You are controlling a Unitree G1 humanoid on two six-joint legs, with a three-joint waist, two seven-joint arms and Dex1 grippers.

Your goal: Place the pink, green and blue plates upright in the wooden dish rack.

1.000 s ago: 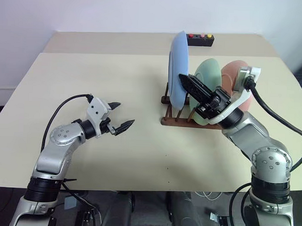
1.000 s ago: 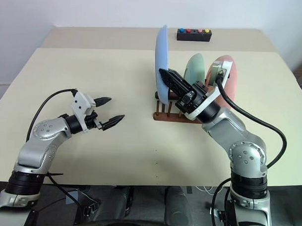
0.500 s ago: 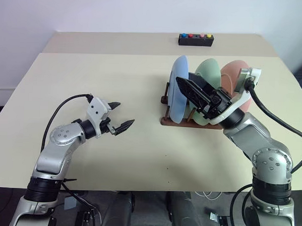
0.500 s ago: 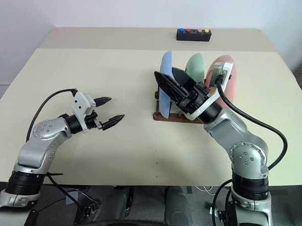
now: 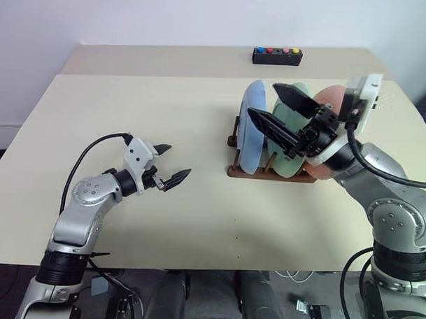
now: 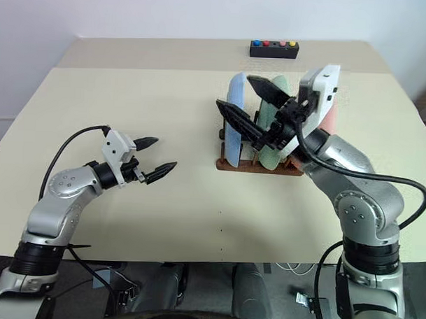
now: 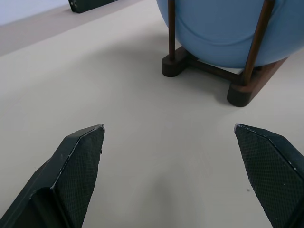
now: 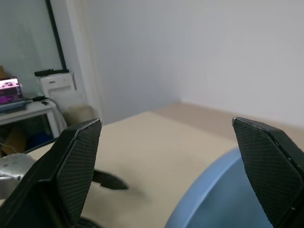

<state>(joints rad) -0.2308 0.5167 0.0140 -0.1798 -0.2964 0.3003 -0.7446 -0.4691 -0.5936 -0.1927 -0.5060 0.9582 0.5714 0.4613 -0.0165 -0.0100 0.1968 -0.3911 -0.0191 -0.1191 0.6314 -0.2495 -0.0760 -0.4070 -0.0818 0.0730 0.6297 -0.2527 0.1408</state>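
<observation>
the stiff, smooth round blue plate stands upright in the small dark wooden dish rack beside the green plate and pink plate; probably light, best pinched at the rim. right pincer and left pincer both gape wide, empty.

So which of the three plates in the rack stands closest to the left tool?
The blue plate. It stands at the end of the wooden dish rack facing the left tool; the green plate and pink plate stand behind it.
</observation>
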